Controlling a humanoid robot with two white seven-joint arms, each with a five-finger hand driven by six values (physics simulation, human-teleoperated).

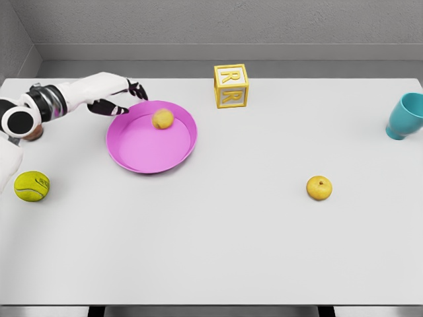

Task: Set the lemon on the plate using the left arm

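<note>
A small yellow lemon [162,118] lies inside the pink plate [142,148], close to its far rim. My left hand [124,96] hovers just left of the plate's far-left edge, fingers spread and holding nothing, a short gap from the lemon. The left arm reaches in from the left edge. No right arm shows.
A yellow block marked R [231,85] stands behind the plate to the right. A tennis ball [32,185] lies at the left, a yellow apple [319,187] at centre right, and a teal cup [405,115] tilts at the right edge.
</note>
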